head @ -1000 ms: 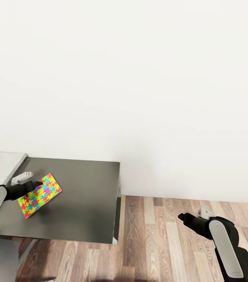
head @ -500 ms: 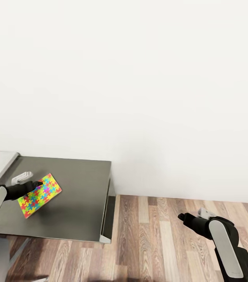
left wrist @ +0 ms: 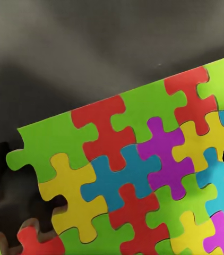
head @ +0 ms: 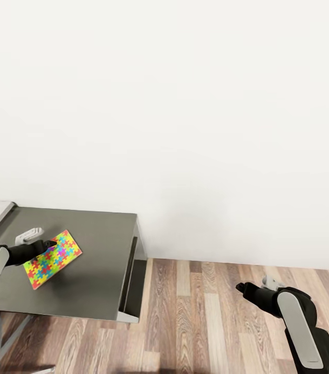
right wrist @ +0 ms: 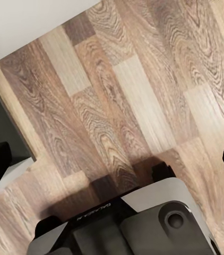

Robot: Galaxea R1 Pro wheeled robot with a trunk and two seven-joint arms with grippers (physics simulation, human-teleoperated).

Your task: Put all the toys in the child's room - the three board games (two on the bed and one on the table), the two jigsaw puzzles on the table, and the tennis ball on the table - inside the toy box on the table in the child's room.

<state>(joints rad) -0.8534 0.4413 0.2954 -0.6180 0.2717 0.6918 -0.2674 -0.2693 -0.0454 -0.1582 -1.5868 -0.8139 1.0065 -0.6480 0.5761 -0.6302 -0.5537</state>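
the left gripper (head: 50, 244) is clamped on the edge of a jigsaw puzzle (head: 53, 259), carried flat above the dark side desk (head: 102, 259). the right gripper (head: 242, 287) hangs empty over the wood floor (head: 206, 322); whether its jaws are parted i cannot tell. over the last second the desk has slid leftward in the head view while the arms kept their place, so the robot is moving sideways to the right, probably toward the toy box.

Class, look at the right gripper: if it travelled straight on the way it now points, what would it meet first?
Probably the wood-plank floor: the right gripper hangs over bare planks with nothing ahead of it, though depth is unclear.
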